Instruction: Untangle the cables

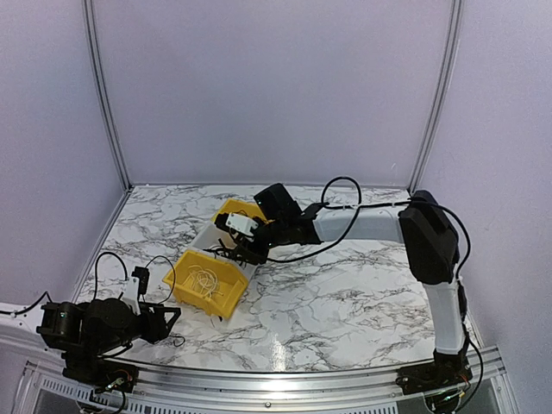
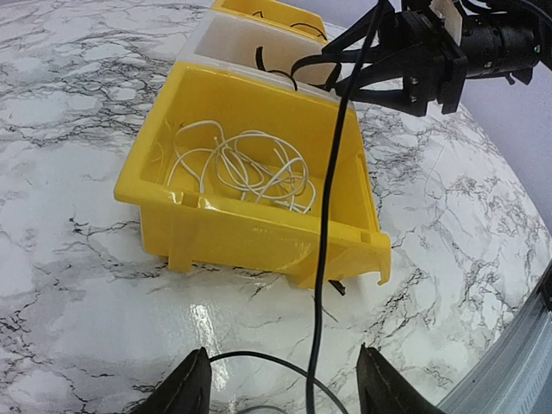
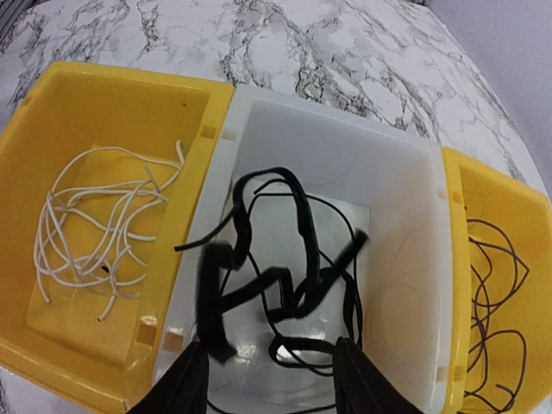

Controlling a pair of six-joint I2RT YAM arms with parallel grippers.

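Inside white bin [image 3: 392,185], black cables [image 3: 276,280] blurred (right hand [image 3: 272,354] cropped)

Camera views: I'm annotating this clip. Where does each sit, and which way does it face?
Top external: above, behind the bases, looking down on the marble table; left gripper and right gripper show.
Left wrist: low over the table, facing the yellow bin of white cables; own fingertips show.
Right wrist: above the white bin, looking down at black cables; own fingertips show.
Shared: both wrist views show those white cables.
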